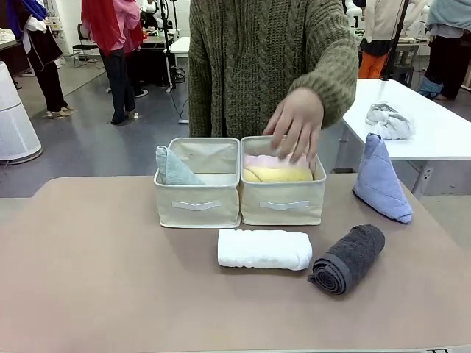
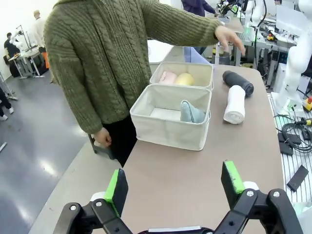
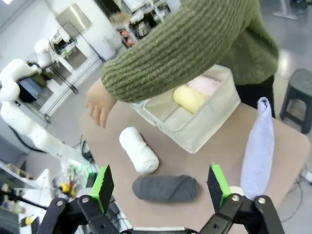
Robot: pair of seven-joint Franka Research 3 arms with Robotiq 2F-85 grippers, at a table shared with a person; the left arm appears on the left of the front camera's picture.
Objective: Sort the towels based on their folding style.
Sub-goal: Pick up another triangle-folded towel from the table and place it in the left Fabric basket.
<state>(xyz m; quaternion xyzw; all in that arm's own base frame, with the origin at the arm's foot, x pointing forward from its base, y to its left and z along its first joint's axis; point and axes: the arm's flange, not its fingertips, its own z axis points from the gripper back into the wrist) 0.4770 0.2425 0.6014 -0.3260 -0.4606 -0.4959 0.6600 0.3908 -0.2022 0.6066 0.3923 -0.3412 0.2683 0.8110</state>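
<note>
Towel roll in grey [image 3: 165, 188] lies before right hand [image 3: 159, 180], teal cone [image 2: 191, 112] before left hand [image 2: 174, 180], both spread apart

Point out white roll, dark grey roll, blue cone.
white roll [image 1: 264, 249], front view, middle of roll.
dark grey roll [image 1: 349, 257], front view, middle of side.
blue cone [image 1: 381, 182], front view, mid body.

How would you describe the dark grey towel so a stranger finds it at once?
Find the two beige bins mid-table. Nearer the camera lie two rolls. The dark grey towel is the right one, far darker than the white roll beside it.
</note>
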